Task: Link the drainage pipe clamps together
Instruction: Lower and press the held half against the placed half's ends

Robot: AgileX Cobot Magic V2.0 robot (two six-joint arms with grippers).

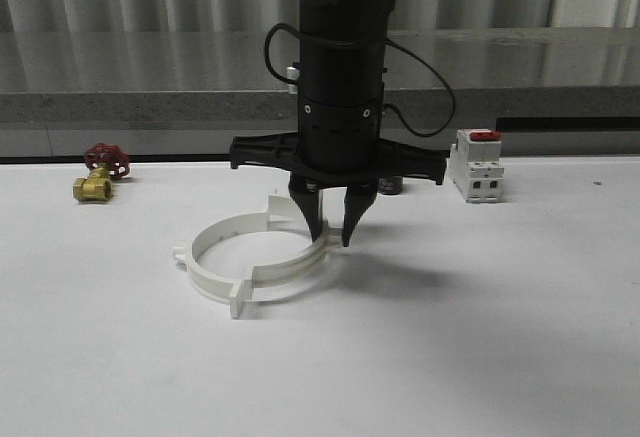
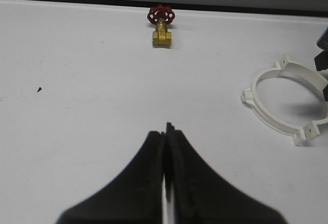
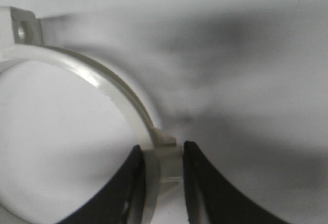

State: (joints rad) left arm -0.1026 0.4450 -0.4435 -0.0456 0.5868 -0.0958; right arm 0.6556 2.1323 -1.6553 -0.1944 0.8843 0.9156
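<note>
From the front we see the right gripper (image 1: 333, 234) pointing straight down at the white tabletop (image 1: 480, 337), its jaws narrow and set astride the right side of the pipe clamps (image 1: 255, 257). The two white half-rings form a hoop not yet closed, the right one held raised above the left, tabs not yet level at the near edge and at the far edge, a small lug sticking out on the side away from the jaws.

Our right wrist camera adds what the front one cannot: the band of the clamps (image 3: 110, 88) runs between the two dark fingers (image 3: 205, 183), with a small lug sitting right at the gap. The fingers are closed on the plastic. A tab with a hole shows further along the ring.

Our left wrist camera shows the left gripper (image 2: 166, 147) with its jaws pressed together and holding nothing, above bare tabletop (image 2: 77, 106). Well ahead of those jaws lies a brass valve (image 2: 162, 26) with a red handwheel, and off to one side the hoop (image 2: 287, 101).

Only the front view takes in the white breaker (image 1: 477, 165) with its red switch, standing beyond the right jaws.
</note>
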